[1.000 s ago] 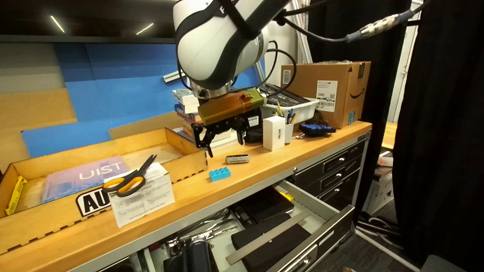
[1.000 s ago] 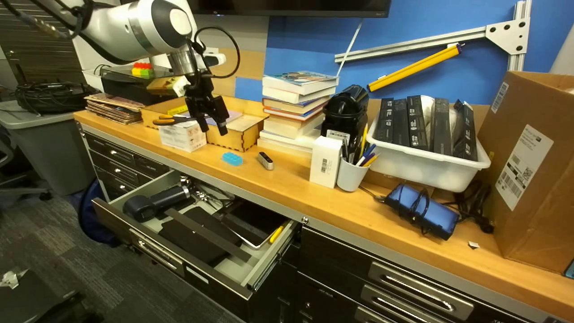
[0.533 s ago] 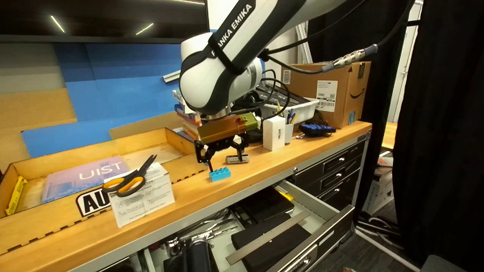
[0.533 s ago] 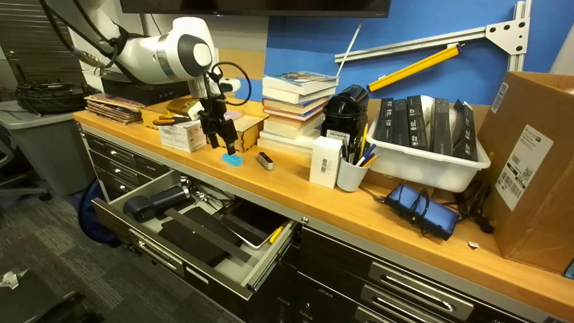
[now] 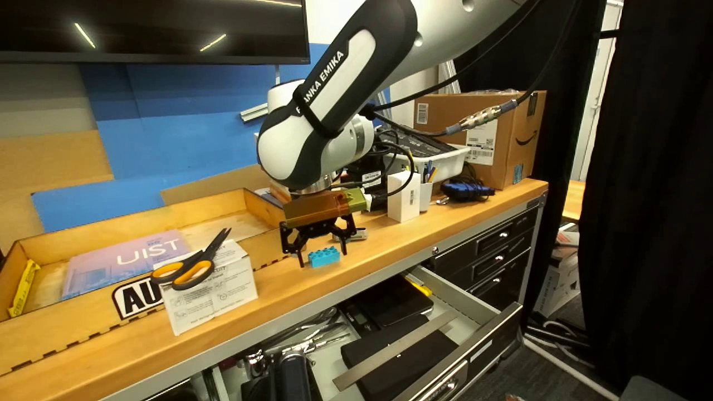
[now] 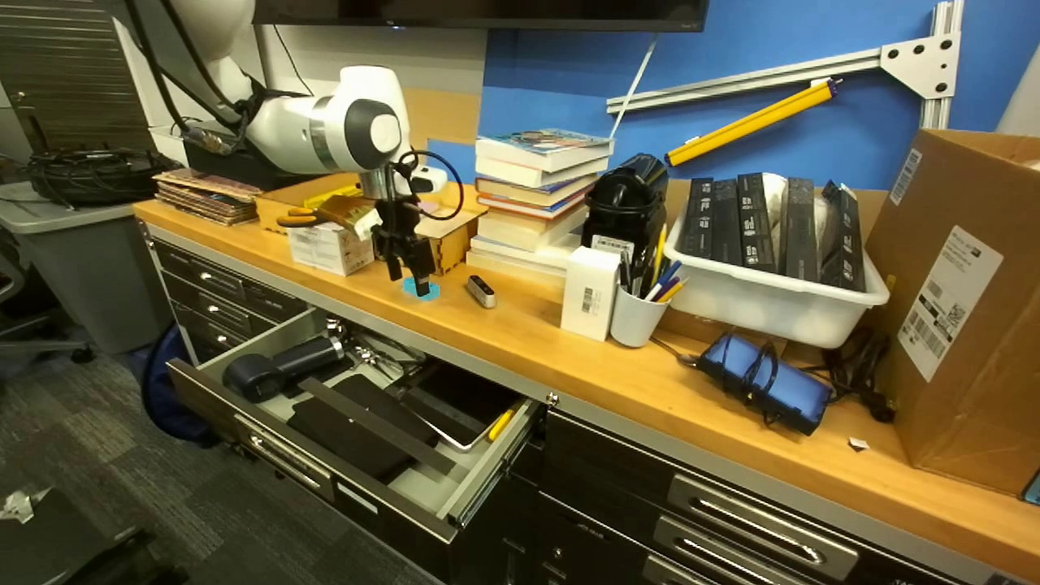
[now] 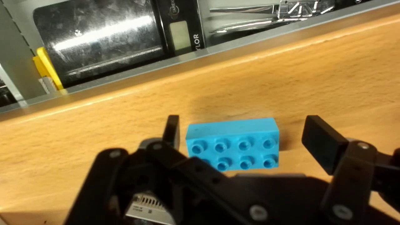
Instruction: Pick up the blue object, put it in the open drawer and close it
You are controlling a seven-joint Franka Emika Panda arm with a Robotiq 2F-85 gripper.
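Astride the light-blue studded plastic brick [image 7: 232, 143] on the pale wooden worktop [image 6: 528, 329], our black jaws stand parted and empty, spread, we judge, to pinch its ends. Below and before the brick, the dark-grey metal drawer [image 6: 390, 517] stands open, presumably to receive it.

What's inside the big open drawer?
The open drawer holds a black gadget with a screen, something yellow, shiny things, a dark rounded object, and a strip across a flat black thing. Anything under the flat black thing is covered.
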